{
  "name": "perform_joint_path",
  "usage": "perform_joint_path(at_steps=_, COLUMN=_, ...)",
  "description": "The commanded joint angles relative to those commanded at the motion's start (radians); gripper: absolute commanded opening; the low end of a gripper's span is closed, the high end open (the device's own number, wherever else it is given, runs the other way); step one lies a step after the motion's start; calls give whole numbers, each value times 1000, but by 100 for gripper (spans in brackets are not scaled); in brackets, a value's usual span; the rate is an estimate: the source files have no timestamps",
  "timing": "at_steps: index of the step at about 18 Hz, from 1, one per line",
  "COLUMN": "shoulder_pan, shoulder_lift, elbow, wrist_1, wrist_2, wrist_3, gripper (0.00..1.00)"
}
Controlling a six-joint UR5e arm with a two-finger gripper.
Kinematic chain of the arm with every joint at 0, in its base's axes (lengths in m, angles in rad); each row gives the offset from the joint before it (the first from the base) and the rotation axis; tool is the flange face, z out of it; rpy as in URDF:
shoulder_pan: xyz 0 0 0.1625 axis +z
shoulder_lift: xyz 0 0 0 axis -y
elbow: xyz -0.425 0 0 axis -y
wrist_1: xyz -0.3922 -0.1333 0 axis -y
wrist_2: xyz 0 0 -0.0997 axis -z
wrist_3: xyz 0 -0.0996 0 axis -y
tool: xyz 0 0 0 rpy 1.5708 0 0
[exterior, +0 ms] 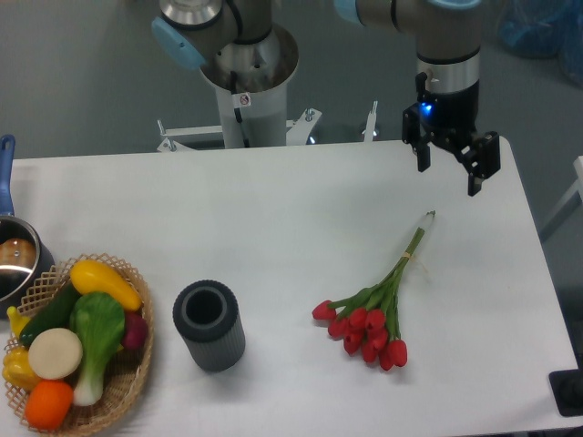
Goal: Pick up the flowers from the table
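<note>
Broadly, the white tabletop (273,209) fills most of the view, its rounded far right corner visible, with grey floor beyond its far and right edges. Behind the far edge stands the robot's pale pedestal (248,96) on a metal base, and a blue bundle (537,23) lies on the floor at the upper right.

Above the far right corner of the tabletop hangs the pincer (451,168), black, with a small blue light on its body; its two fingers are spread apart and hold nothing.

The flowers (373,319) lie flat towards the near right part of the tabletop, red buds pointing to the near edge and the tied green stems running up towards the far right corner. The stem tips end below the pincer, apart from it.

Left of the flowers, near the middle of the near edge, stands a dark ribbed cylinder (209,325), upright and open at the top. At the near left corner sits a wicker basket (127,382) of toy vegetables, and just behind it at the left edge a metal pot (16,264) with a blue handle. Nothing lies between the pincer and the stems.
</note>
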Motion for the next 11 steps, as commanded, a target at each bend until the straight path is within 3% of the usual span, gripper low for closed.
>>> perform_joint_path(at_steps=11, shoulder_pan=-6, shoulder_lift=5, elbow=-26, wrist_1=2, wrist_2=8, wrist_3=-52, gripper=100)
